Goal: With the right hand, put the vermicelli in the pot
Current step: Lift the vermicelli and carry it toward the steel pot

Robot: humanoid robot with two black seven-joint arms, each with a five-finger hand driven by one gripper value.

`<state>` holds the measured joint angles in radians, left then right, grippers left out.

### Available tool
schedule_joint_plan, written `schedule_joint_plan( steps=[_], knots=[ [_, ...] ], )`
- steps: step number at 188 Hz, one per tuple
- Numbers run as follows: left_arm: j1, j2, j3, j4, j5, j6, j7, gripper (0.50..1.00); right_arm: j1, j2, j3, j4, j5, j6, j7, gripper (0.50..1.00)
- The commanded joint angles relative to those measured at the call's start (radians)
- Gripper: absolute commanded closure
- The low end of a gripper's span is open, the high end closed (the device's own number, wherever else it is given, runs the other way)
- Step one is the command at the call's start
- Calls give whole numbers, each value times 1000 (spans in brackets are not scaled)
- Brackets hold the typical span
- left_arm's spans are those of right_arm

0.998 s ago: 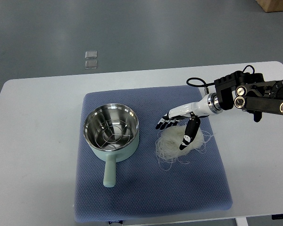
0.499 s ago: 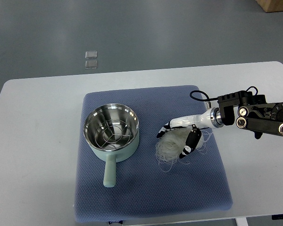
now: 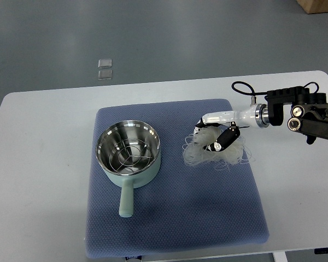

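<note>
The vermicelli nest (image 3: 216, 152) has been gripped by the right hand (image 3: 214, 136) and drawn up-mat, not yet toward the pot (image 3: 128, 150).

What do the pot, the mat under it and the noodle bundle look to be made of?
Pot: shiny, probably steel inside, judging by reflections; matte pale green outside and handle. Mat: blue-grey woven-looking fabric, fine dotted texture. Vermicelli: thin translucent white strands, likely dry, gripped by the right hand.
</note>
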<state>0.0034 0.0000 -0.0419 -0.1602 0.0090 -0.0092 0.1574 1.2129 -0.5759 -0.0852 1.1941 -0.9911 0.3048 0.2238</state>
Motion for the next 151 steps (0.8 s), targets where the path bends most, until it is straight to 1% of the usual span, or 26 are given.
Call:
schedule_joint_plan(
  steps=[1, 25, 61, 84, 95, 110, 112, 121, 135, 151],
  knots=[
    [0, 0, -1, 1, 0, 0, -1, 500, 114, -52, 15, 30, 49, 42, -4, 1000],
    [0, 0, 0, -4, 0, 0, 1, 500, 272, -78, 12, 59, 120, 89, -6, 1000],
    [0, 0, -1, -4, 0, 0, 1, 500, 428, -45, 2, 61, 196, 102, -7, 1000],
    [0, 0, -1, -4, 0, 0, -1, 500, 484, 67, -44, 39, 216, 91, -9, 1000],
    [0, 0, -1, -4, 0, -2, -1, 500, 493, 157, -79, -7, 218, 73, -9, 1000],
    [0, 0, -1, -4, 0, 0, 1, 500, 487, 263, -105, -71, 218, 23, -9, 1000],
    [0, 0, -1, -4, 0, -2, 1, 500, 482, 292, -111, -87, 218, 10, -9, 1000],
    [1, 0, -1, -4, 0, 0, -1, 500, 476, 343, -119, -117, 218, -9, -9, 1000],
    [1, 0, -3, -4, 0, -2, -1, 500, 453, 424, -120, -162, 218, -19, -9, 1000],
    [1, 0, -3, -4, 0, -2, -1, 500, 428, 484, -122, -212, 218, -21, -9, 1000]
  ],
)
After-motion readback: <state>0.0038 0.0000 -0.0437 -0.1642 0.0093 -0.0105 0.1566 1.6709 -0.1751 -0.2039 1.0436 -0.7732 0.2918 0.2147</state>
